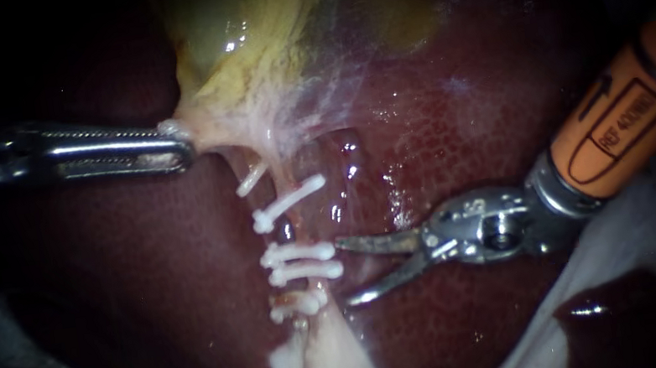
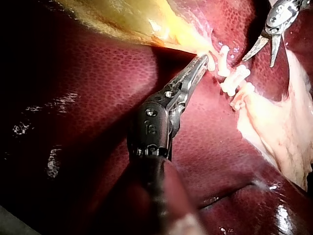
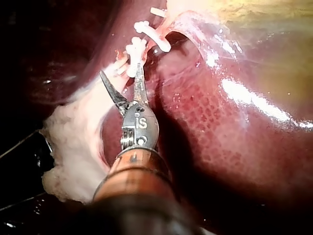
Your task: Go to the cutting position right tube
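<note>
My right instrument, whose orange sleeve with its printed label lies closest to the lens, comes in from the right with both blades spread apart and gripping nothing. Under everything spreads the dark red liver, with the yellowish gallbladder above, and my left instrument is clenched on the gallbladder's pale lower edge. The tube runs down from there, crossed by white clips just beside my blade tips.

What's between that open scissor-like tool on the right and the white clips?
Nothing. In the endoscope view the right instrument, its tool open, sits close beside the clips; only liver shows in the gap.
</note>
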